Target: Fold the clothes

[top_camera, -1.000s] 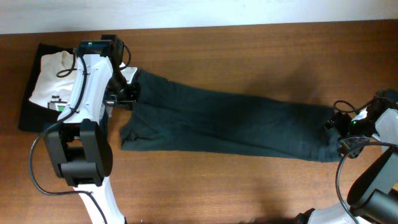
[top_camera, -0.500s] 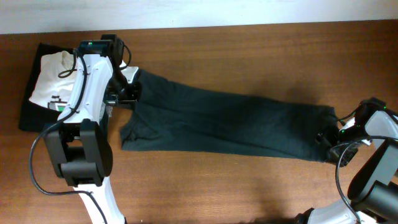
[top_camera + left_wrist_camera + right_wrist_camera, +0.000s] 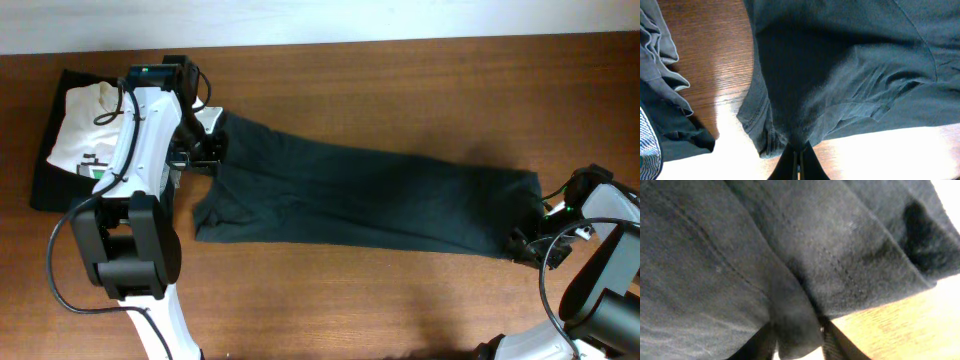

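The clothes [image 3: 370,200], one dark grey-green T-shirt, lie stretched in a long band across the wooden table [image 3: 400,80]. At the band's left end my left gripper [image 3: 205,150] is shut on the fabric. In the left wrist view its jaws [image 3: 799,156] stand pressed together on the shirt's edge [image 3: 790,135]. Over at the lower right corner of the shirt sits my right gripper [image 3: 522,242]. The right wrist view shows a bunched fold of the hem [image 3: 797,330] filling the gap of that gripper [image 3: 797,347], touching both fingers.
A white tee with green print [image 3: 85,125] lies on a black folded garment [image 3: 48,185] at the far left, just beyond the left arm. Rumpled grey cloth [image 3: 657,55] shows at the left of the left wrist view. The table's back edge runs along the top.
My right gripper has moved down and left onto the shirt's lower right corner and its jaws have closed in around the hem. The left gripper and the shirt's left end have not moved.
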Motion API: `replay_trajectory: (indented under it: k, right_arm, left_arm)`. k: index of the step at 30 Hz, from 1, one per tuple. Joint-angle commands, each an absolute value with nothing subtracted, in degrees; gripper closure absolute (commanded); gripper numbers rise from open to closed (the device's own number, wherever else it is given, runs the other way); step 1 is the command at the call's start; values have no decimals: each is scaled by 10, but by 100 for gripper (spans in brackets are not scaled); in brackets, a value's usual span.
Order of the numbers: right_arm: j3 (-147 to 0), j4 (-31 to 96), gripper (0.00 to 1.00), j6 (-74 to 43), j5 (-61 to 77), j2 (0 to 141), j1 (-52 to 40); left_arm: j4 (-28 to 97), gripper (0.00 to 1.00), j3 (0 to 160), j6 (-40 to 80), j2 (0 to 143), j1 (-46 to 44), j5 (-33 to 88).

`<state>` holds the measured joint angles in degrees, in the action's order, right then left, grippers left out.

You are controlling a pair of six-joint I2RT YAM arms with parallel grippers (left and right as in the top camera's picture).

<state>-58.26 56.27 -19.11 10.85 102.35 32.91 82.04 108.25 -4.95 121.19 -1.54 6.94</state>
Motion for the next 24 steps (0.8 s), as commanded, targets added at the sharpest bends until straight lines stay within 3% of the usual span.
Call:
replay_trajectory:
  k: [1,2,5,12,17,20,24]
  right_arm:
    - [-596,568,72,-183,123,1025,326]
    - [-599,568,75,-183,123,1025,326]
    - [-615,577,96,-183,123,1025,326]
    - [-740,653,96,-168,149,940,343]
    - [-908,724,96,-170,164,872,360]
    - [-966,724,96,-193,208,872,359]
    - [-967,569,96,-281,208,930,316]
  left_arm:
    - [819,99,1091,-52,1210,-14,77]
    - [819,99,1091,-52,1210,-14,77]
    - [819,99,1091,-52,1210,-14,77]
    - [870,100,1139,-52,1205,-14,112]
    - [887,100,1206,-45,1161,-14,111]
    - [844,100,1237,-41,1140,-14,112]
    - [675,100,1238,-22,1160,-15,128]
